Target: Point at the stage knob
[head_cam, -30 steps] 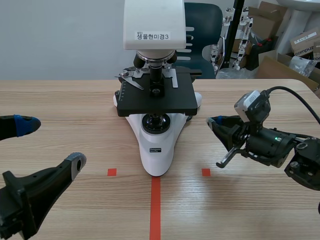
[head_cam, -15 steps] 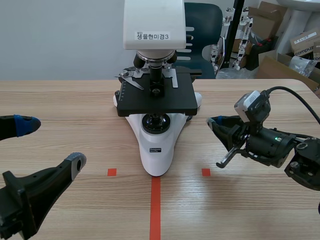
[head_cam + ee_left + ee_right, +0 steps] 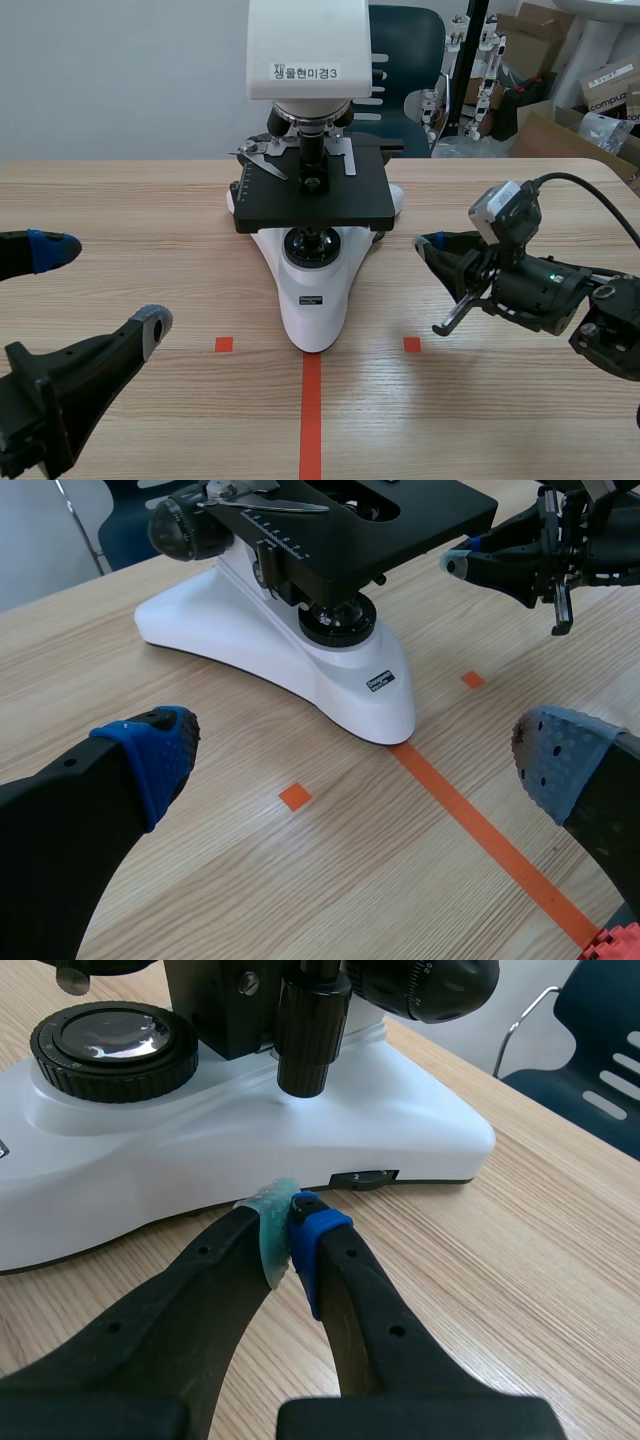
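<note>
Beneath the stage (image 3: 350,195), stage knob (image 3: 305,1035) hanging vertical, right tool (image 3: 290,1225) closed

Left tool (image 3: 105,285) wide open, right tool (image 3: 428,245) closed, the left held higher than the right.
The left tool sits at the near left, its two fingers (image 3: 140,760) far apart with nothing between them. The right tool comes in from the right side, nearly level, its pads (image 3: 272,1232) pressed together, and its tip is turned toward the middle.

Table: pale wood-grain tabletop (image 3: 130,220), matt.
Base: white microscope base (image 3: 200,1150), smooth, glossy.
Stage: flat black microscope stage (image 3: 310,205), matt.
Knob: black ribbed stage knob (image 3: 305,1040), dull satin plastic.
</note>
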